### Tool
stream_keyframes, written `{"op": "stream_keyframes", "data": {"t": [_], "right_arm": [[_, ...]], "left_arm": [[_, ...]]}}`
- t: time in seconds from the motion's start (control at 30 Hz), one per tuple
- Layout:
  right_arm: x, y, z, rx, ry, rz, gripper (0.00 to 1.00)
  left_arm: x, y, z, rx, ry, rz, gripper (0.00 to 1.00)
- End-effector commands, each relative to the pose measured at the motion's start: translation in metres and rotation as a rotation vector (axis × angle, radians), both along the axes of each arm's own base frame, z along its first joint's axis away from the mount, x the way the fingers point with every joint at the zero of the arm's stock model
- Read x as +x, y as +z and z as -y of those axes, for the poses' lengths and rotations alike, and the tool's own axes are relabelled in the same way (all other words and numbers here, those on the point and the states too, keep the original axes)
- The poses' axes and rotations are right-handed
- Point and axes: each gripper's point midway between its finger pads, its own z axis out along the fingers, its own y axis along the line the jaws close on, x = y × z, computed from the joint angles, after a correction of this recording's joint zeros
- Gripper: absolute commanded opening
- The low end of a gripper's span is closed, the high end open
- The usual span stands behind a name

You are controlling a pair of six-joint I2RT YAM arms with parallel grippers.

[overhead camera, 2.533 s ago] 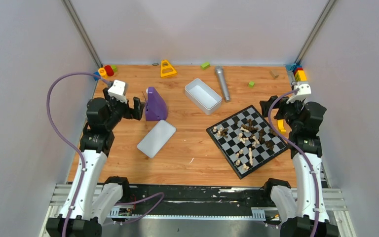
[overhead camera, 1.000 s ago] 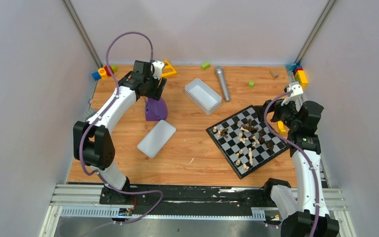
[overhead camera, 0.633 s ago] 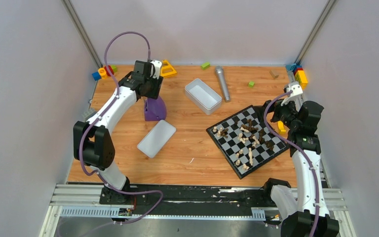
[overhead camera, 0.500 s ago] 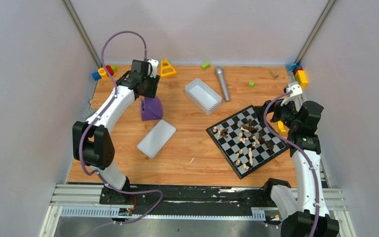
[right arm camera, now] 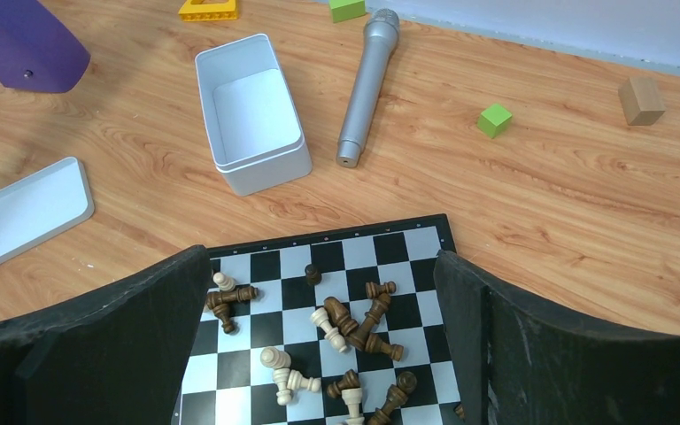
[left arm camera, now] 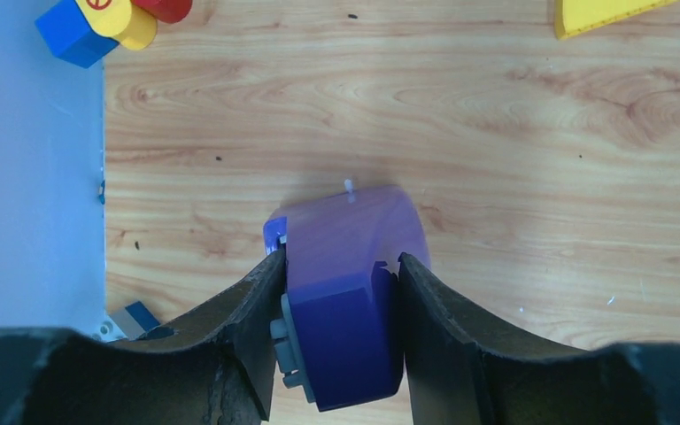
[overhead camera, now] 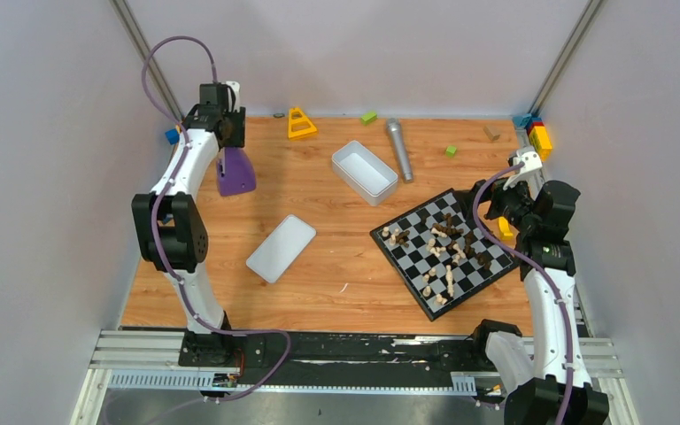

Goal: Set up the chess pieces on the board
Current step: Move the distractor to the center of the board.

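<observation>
Barely begun — the chess pieces (overhead camera: 443, 243) lie toppled on the board (overhead camera: 405, 259), the right gripper (right arm camera: 321, 257) spread-jawed above it, the left gripper (left arm camera: 338, 266) pinching a purple block (left arm camera: 354, 235) far left of it.

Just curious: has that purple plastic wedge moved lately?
Yes. The purple plastic wedge went left, away from the flat white rectangular lid.

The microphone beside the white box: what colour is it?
Silver-grey; the microphone shows best in the right wrist view.
</observation>
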Motion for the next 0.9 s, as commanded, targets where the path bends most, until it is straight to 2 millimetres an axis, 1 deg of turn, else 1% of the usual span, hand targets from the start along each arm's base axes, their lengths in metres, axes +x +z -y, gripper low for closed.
{"op": "stream_keyframes", "data": {"t": [0.0,0.03,0.07,0.1,0.13,0.17,0.2,0.23,0.27,0.3,0.33,0.37,0.4,0.43,0.47,0.5,0.53,0.57,0.6,0.63,0.67,0.7,0.73,0.77,0.8,0.83,0.87], "right_arm": [[-0.001,0.003,-0.004,-0.015,0.027,0.024,1.0],[-0.001,0.003,-0.004,-0.015,0.027,0.024,1.0],[-0.001,0.004,-0.004,-0.015,0.029,0.025,1.0],[-0.001,0.004,-0.004,-0.016,0.031,0.025,1.0],[-0.001,0.004,-0.005,-0.015,0.033,0.025,1.0],[-0.001,0.004,-0.006,-0.015,0.036,0.025,1.0],[-0.001,0.003,-0.006,-0.013,0.039,0.022,1.0],[-0.001,0.003,-0.006,-0.014,0.039,0.022,1.0],[-0.001,0.003,-0.007,-0.014,0.042,0.022,1.0],[-0.001,0.003,-0.007,-0.016,0.042,0.022,1.0],[-0.002,0.003,-0.007,-0.017,0.043,0.023,1.0],[-0.001,0.003,-0.007,-0.017,0.043,0.023,1.0],[-0.002,0.003,-0.007,-0.017,0.046,0.022,1.0],[-0.002,0.002,-0.008,-0.017,0.049,0.021,1.0],[-0.002,0.003,-0.008,-0.017,0.052,0.022,1.0],[-0.002,0.002,-0.009,-0.016,0.059,0.02,1.0],[-0.003,0.002,-0.01,-0.016,0.066,0.019,1.0],[-0.003,0.002,-0.011,-0.016,0.072,0.019,1.0],[-0.003,0.001,-0.012,-0.015,0.076,0.017,1.0],[-0.003,0.001,-0.013,-0.013,0.082,0.014,1.0],[-0.004,0.0,-0.014,-0.012,0.088,0.014,1.0],[-0.004,0.0,-0.015,-0.011,0.094,0.013,1.0],[-0.005,0.0,-0.015,-0.01,0.098,0.012,1.0],[-0.005,0.0,-0.015,-0.012,0.097,0.014,1.0],[-0.005,-0.001,-0.015,-0.013,0.098,0.014,1.0],[-0.006,0.0,-0.016,-0.014,0.1,0.017,1.0],[-0.006,0.0,-0.016,-0.016,0.101,0.018,1.0]], "left_arm": [[0.012,0.021,0.001,-0.074,0.016,0.065,0.66],[0.009,0.03,-0.002,-0.09,0.026,0.091,0.72],[0.004,0.025,-0.002,-0.098,0.024,0.082,0.88],[0.0,0.041,-0.002,-0.101,0.022,0.124,0.94],[-0.007,0.038,-0.003,-0.097,0.021,0.119,0.98],[-0.013,0.057,-0.004,-0.087,0.014,0.167,0.99],[-0.025,0.067,-0.005,-0.08,0.012,0.187,1.0],[-0.031,0.074,-0.005,-0.07,0.003,0.205,1.0],[-0.046,0.084,-0.004,-0.069,-0.013,0.226,1.0],[-0.053,0.089,0.001,-0.071,-0.047,0.239,1.0],[-0.07,0.094,0.002,-0.058,-0.074,0.252,1.0],[-0.079,0.093,0.008,-0.067,-0.112,0.248,1.0],[-0.097,0.093,0.01,-0.053,-0.142,0.25,1.0],[-0.107,0.087,0.016,-0.065,-0.183,0.231,1.0],[-0.123,0.081,0.019,-0.054,-0.221,0.218,1.0],[-0.133,0.072,0.025,-0.069,-0.264,0.187,1.0],[-0.147,0.058,0.031,-0.057,-0.31,0.156,1.0],[-0.16,0.035,0.038,-0.07,-0.353,0.097,0.99],[-0.167,0.028,0.047,-0.045,-0.416,0.083,0.98],[-0.177,0.006,0.052,-0.04,-0.449,0.028,0.96],[-0.183,-0.006,0.061,-0.013,-0.508,0.0,0.95],[-0.191,-0.025,0.064,0.0,-0.532,-0.047,0.92],[-0.194,-0.035,0.073,0.023,-0.584,-0.071,0.91],[-0.199,-0.051,0.073,0.04,-0.595,-0.11,0.89],[-0.201,-0.062,0.08,0.055,-0.631,-0.134,0.88],[-0.203,-0.073,0.081,0.064,-0.638,-0.16,0.86],[-0.202,-0.083,0.085,0.071,-0.652,-0.183,0.85]]}}
